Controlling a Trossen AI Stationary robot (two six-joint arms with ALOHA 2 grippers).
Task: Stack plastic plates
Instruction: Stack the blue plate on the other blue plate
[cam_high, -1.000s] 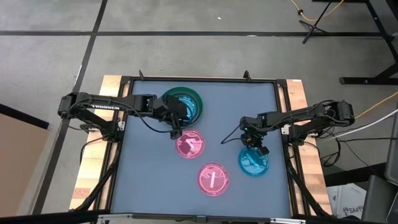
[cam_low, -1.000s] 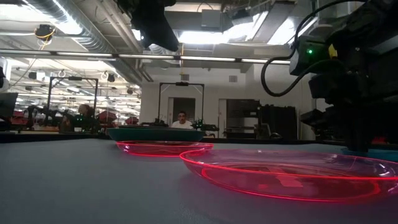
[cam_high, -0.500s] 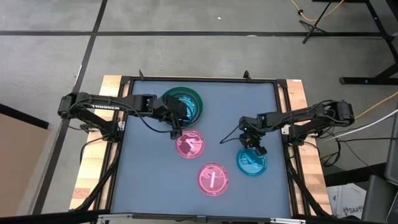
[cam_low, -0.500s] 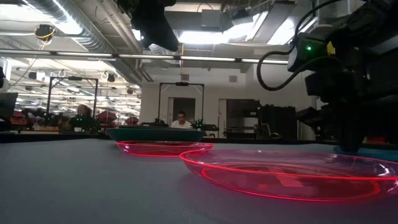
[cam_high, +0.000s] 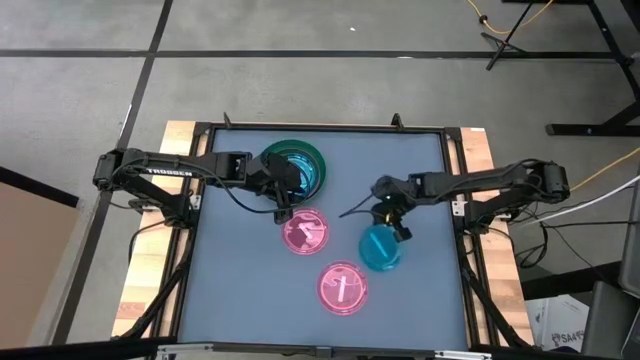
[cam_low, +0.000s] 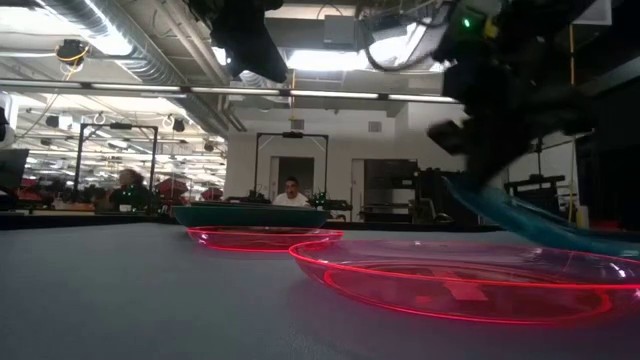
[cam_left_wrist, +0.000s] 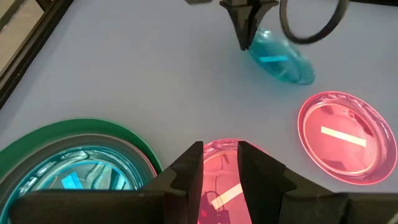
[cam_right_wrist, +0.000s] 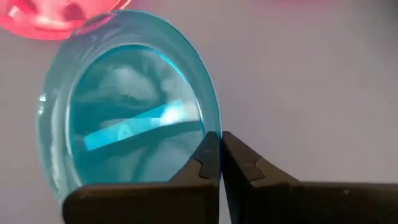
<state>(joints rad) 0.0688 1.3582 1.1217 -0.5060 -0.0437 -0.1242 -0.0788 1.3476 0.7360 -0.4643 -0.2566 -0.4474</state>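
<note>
Right gripper (cam_high: 393, 226) clamped on the rim of a cyan plate (cam_high: 379, 248), which hangs tilted below the fingers, far edge near the table. The green plate stack (cam_high: 296, 167) lies well off toward the left arm, open table between. Left gripper (cam_high: 283, 212), fingers partly apart, hovers over a pink plate (cam_high: 305, 233) beside that stack.

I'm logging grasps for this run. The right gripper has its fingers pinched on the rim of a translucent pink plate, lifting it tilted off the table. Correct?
Not quite: the right gripper is pinching the rim of a translucent cyan plate, not a pink one. The right wrist view shows its fingers shut on that cyan rim, and the low view shows it tilted.
</note>
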